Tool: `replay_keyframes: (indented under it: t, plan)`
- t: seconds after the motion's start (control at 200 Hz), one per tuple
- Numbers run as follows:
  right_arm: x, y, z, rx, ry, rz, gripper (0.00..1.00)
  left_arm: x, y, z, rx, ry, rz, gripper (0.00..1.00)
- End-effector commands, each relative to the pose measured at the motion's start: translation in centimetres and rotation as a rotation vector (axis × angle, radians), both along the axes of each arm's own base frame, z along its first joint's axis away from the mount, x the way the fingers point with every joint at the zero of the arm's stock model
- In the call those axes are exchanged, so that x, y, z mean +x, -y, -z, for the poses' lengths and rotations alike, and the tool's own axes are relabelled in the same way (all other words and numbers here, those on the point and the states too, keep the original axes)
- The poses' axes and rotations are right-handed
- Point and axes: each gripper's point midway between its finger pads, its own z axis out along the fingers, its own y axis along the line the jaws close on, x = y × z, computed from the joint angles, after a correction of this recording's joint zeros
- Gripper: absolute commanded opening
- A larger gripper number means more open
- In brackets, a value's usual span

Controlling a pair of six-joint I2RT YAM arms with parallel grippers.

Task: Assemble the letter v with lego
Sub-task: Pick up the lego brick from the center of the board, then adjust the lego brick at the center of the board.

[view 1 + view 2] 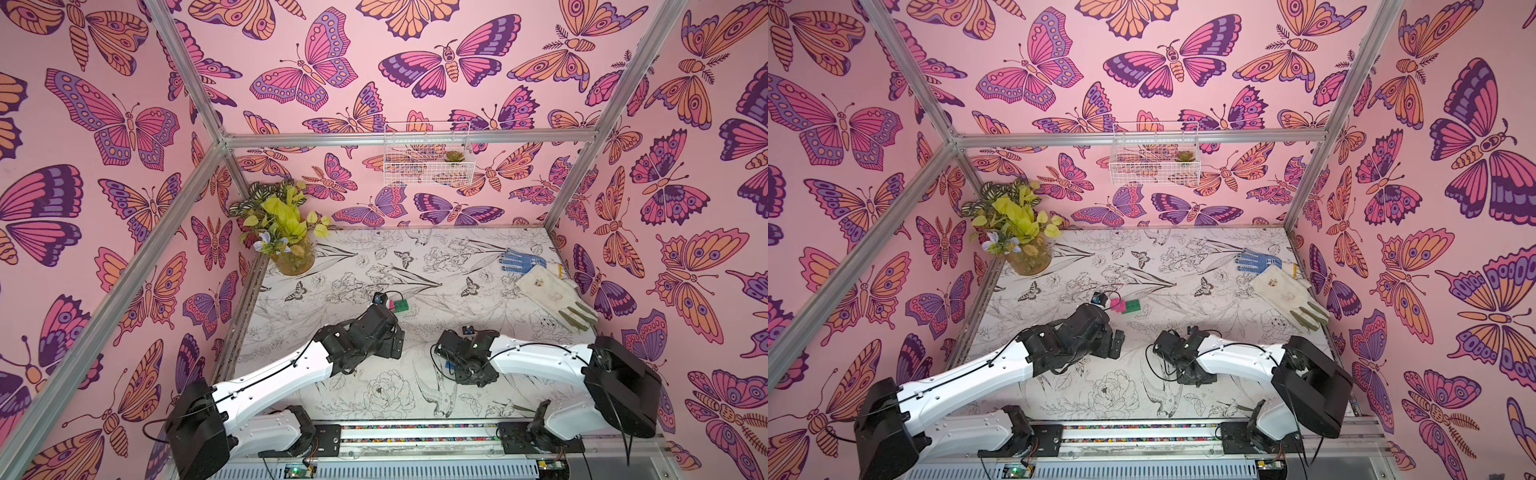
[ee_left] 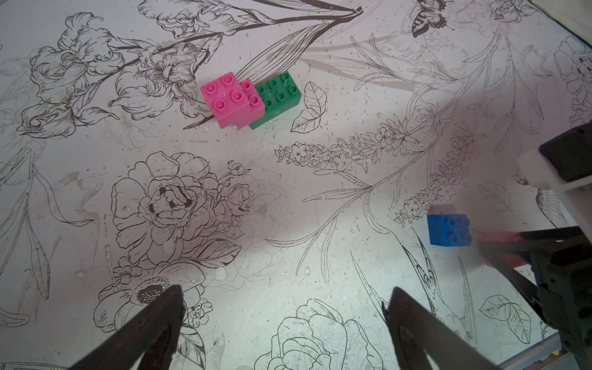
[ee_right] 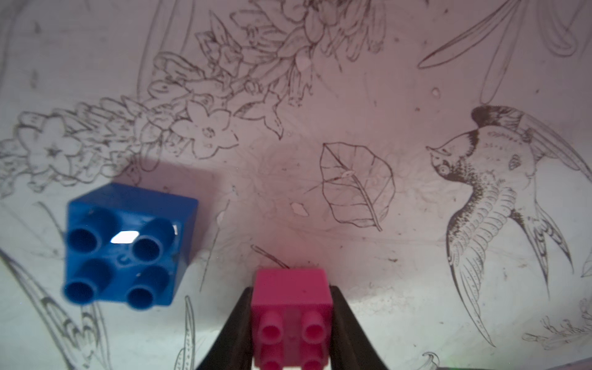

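Note:
Two pink bricks (image 2: 224, 99) sit stepped on one end of a green brick (image 2: 280, 93) on the table; both top views show this cluster (image 1: 397, 305) (image 1: 1126, 306) just beyond my left wrist. My left gripper (image 2: 285, 298) hovers open and empty, well short of the cluster. A lone blue brick (image 2: 448, 229) (image 3: 128, 243) lies studs-up on the table beside my right gripper (image 3: 291, 291). That gripper is shut on a third pink brick (image 3: 291, 307), held just above the table with its studs facing the camera.
A vase of leaves (image 1: 291, 249) stands in the far left corner. A blue dotted glove (image 1: 521, 259) and a white glove (image 1: 552, 297) lie at the far right. A wire basket (image 1: 428, 158) hangs on the back wall. Patterned walls close in three sides.

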Motion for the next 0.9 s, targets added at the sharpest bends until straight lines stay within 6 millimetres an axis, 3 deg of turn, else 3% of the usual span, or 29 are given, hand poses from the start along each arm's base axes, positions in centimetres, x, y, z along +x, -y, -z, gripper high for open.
replay_keyframes:
  t: [0.0,0.23,0.501,0.711,0.746,0.896]
  plan:
    - [0.3,-1.6,0.7,0.033,-0.040,-0.055,0.02,0.3,-0.2,-0.5,0.019,0.014,-0.008,1.00]
    - [0.6,-4.0,1.3,0.092,-0.082,-0.092,0.01,0.2,-0.8,-0.5,0.036,0.016,-0.022,1.00]
    - [1.2,-5.7,0.3,0.134,-0.078,-0.133,0.00,0.2,-1.4,-0.6,0.053,0.019,-0.042,1.00]
    - [1.0,-5.7,-1.3,0.127,-0.063,-0.142,0.00,0.1,-1.2,-0.3,0.054,0.007,-0.042,1.00]
    - [1.1,-6.0,-2.7,0.151,-0.031,-0.149,0.00,0.2,-1.2,-0.4,0.056,0.009,-0.040,1.00]
    - [1.5,-5.9,-4.6,0.135,0.004,-0.169,0.00,0.2,-1.3,-0.6,0.054,0.017,-0.039,1.00]
